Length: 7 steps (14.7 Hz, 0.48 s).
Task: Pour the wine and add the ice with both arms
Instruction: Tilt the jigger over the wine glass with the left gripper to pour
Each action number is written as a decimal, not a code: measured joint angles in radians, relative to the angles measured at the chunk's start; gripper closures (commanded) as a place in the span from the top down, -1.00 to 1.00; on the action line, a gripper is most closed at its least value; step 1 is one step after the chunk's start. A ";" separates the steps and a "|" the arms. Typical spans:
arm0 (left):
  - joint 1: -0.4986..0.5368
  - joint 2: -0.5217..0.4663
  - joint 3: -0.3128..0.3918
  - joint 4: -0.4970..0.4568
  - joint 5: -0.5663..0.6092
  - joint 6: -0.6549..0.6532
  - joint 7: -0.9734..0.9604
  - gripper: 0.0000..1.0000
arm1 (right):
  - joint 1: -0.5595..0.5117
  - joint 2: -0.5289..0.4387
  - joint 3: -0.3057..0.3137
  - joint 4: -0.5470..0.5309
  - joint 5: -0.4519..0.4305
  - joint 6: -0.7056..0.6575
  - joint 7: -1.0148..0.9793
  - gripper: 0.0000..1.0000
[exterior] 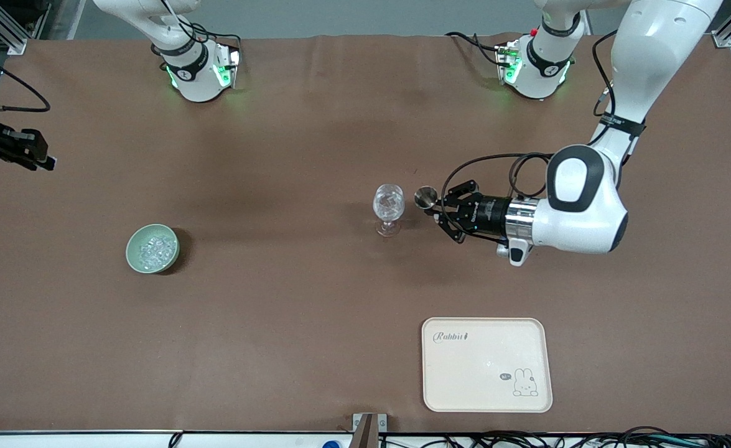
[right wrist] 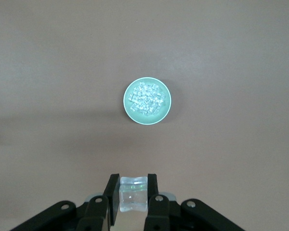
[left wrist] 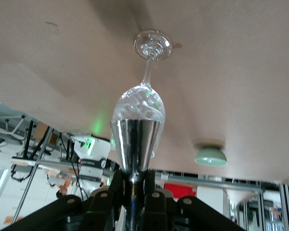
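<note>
The left gripper point(exterior: 447, 213) is clenched on the thin stem of a small metal cup point(exterior: 426, 198). The left arm reaches in from its end of the counter point(exterior: 290, 311), lying almost flat, so the cup points sideways toward the wine glass point(exterior: 388, 208). The cup's open mouth sits just beside the glass's bowl, on the side toward the left arm's end of the counter. In the left wrist view the shiny cup point(left wrist: 136, 144) lines up with the glass bowl point(left wrist: 138, 103), and the glass's stem and foot run straight on away from it. So the cup's long line and the glass's long line nearly match there. I cannot tell if any wine is in the cup.

The right gripper point(right wrist: 132, 192) is clenched on one clear block of ice point(right wrist: 133, 193). It hangs up high near the right arm's end of the counter. The wine glass is well apart from it, toward the left arm's end. The green bowl point(exterior: 152, 248) of ice lumps point(exterior: 155, 247) sits on the counter between them, much closer to this gripper and a bit nearer to the front camera than the wine glass. I think the ice block has to travel over to the glass next.

The left gripper is the one much closer to the wine glass.
</note>
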 measured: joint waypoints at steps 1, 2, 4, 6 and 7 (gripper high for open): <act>-0.012 -0.005 0.000 -0.002 0.023 0.020 -0.031 -0.99 | 0.000 0.000 0.000 0.003 0.000 0.001 0.000 -0.89; -0.024 -0.009 0.000 -0.003 0.046 0.034 -0.058 -0.99 | 0.000 0.000 0.000 0.006 0.000 0.001 0.000 -0.89; -0.054 -0.013 0.000 -0.003 0.102 0.051 -0.117 -0.99 | 0.001 0.000 0.002 0.008 0.000 0.001 0.000 -0.89; -0.086 -0.016 -0.001 -0.003 0.181 0.074 -0.197 -0.99 | 0.003 0.000 0.004 0.008 0.000 0.001 0.000 -0.89; -0.102 -0.018 -0.001 -0.003 0.215 0.079 -0.232 -0.99 | 0.003 0.000 0.004 0.008 0.000 0.001 0.000 -0.89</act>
